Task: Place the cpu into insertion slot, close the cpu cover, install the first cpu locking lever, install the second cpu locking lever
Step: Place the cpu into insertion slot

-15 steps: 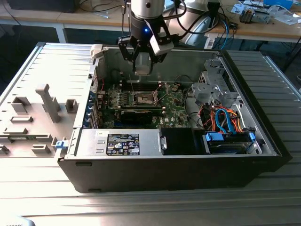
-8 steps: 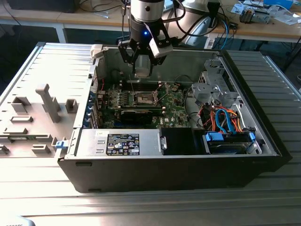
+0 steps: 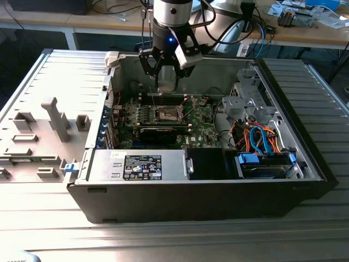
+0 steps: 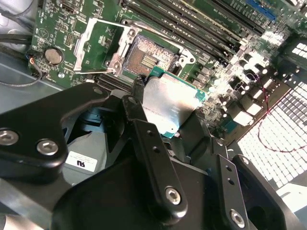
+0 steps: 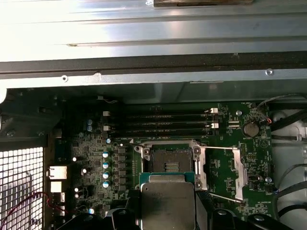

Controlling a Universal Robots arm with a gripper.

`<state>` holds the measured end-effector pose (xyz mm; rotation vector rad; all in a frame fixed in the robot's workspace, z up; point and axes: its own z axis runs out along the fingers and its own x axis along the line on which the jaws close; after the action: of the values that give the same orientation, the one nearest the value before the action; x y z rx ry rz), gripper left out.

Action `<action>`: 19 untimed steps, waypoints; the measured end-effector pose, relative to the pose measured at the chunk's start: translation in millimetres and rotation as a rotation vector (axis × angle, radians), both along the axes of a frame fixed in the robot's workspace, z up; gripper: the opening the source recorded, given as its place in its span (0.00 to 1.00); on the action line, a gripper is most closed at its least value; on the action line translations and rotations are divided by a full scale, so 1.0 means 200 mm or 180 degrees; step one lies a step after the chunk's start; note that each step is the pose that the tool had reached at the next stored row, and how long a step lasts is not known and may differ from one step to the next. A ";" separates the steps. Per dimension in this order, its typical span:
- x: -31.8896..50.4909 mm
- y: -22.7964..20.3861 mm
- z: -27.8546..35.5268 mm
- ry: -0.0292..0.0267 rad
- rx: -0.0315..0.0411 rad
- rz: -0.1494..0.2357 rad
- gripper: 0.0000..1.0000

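Silvery cpu in end effector hangs clear above insertion slot

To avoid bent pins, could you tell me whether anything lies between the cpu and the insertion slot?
Nothing visible does: the cpu cover is swung open beside the insertion slot, which lies bare, with the held cpu not yet in it.

Silvery-grey wrist over a black collar with a small blue light, upper middle of the exterior view. Matte black tool, angular linked fingers, silver screws. Black cables trailing alongside.
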<state>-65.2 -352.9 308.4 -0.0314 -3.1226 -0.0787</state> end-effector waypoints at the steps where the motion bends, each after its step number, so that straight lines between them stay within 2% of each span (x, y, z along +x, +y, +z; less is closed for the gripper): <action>1: 0.003 0.000 -0.002 0.0000 0.0000 0.0003 0.55; 11: 0.017 0.000 -0.041 0.0000 -0.0012 0.0007 0.55; 19: 0.017 0.000 -0.043 0.0000 -0.0012 0.0007 0.55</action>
<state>-61.7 -352.9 299.7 -0.0282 -3.1227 -0.0729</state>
